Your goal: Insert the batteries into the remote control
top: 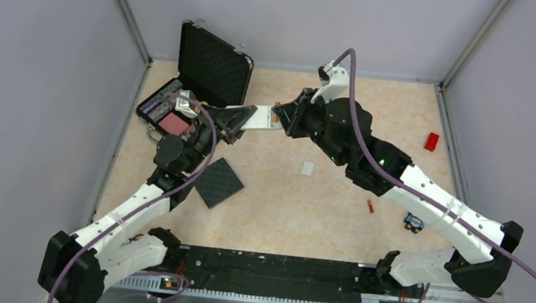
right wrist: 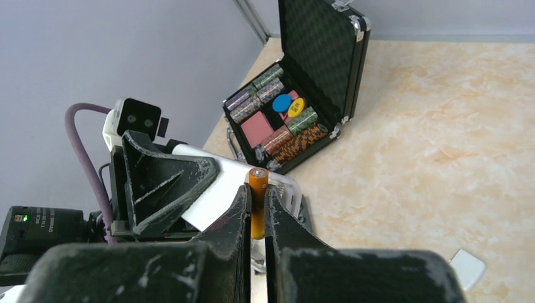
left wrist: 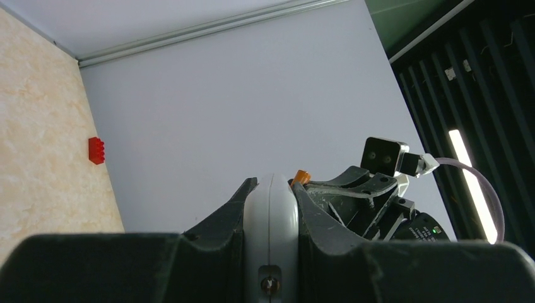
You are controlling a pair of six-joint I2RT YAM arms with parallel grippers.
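My left gripper [top: 234,120] is shut on the remote control [top: 257,116], a white-grey body held edge-on above the table. It fills the gap between the left fingers [left wrist: 271,221]. My right gripper [right wrist: 255,189] is shut on one orange battery [right wrist: 257,202], held upright against the remote's far end [right wrist: 214,189]. That battery's tip [left wrist: 301,177] shows just right of the remote in the left wrist view. A second battery [top: 370,206] lies on the table near the right arm.
An open black case [top: 206,70] with poker chips [right wrist: 277,126] stands at the back left. A black square pad [top: 218,182] lies beside the left arm. A small white plate [top: 307,168], a red block [top: 431,142] and a small blue-black object [top: 414,222] lie on the table.
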